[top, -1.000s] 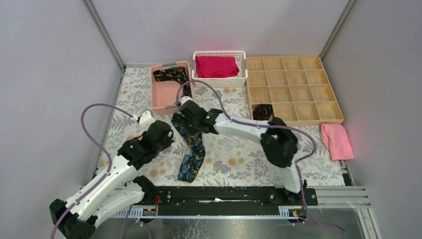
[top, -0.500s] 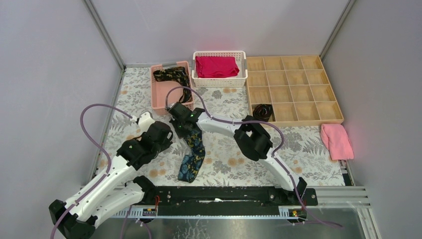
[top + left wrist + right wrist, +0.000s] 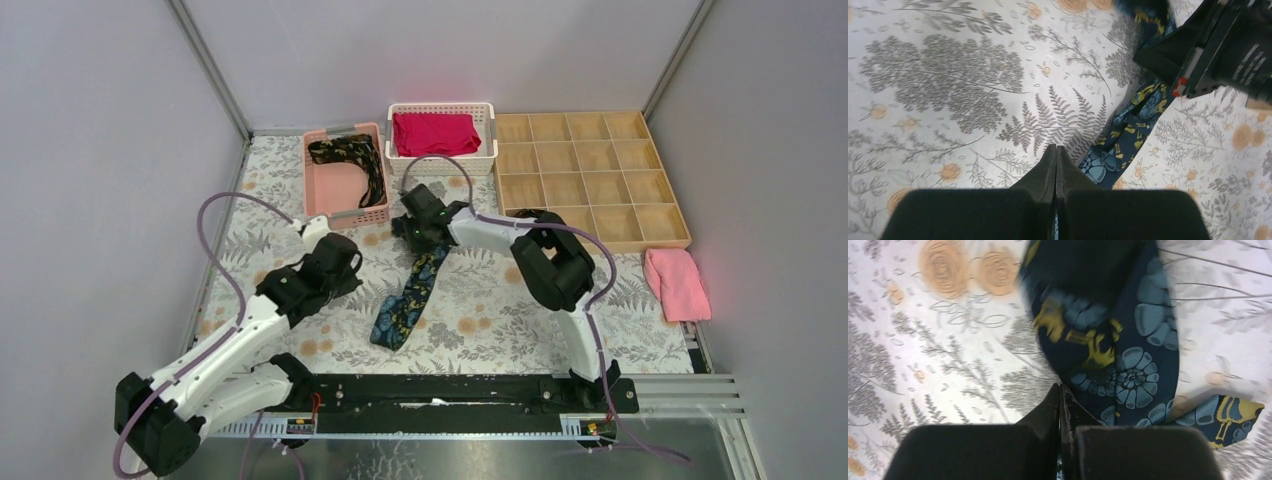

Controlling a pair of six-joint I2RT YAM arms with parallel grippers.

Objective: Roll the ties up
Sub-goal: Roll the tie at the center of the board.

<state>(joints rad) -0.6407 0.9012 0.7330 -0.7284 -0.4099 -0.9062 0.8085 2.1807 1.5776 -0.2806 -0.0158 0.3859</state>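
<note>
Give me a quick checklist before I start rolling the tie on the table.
1. Right gripper holds the tie: shut on its upper end. Ok.
2. Left gripper ready to grasp: shut and empty, above the tablecloth beside the tie. Not ok.
3. Tie flat: it lies slanted, with a fold near the right gripper. Not ok.
4. Arms apart: no contact in the top view. Ok.
5. Second tie out of the way: in the basket. Ok.
6. Tray has free cells: the visible ones are empty. Ok.
</note>
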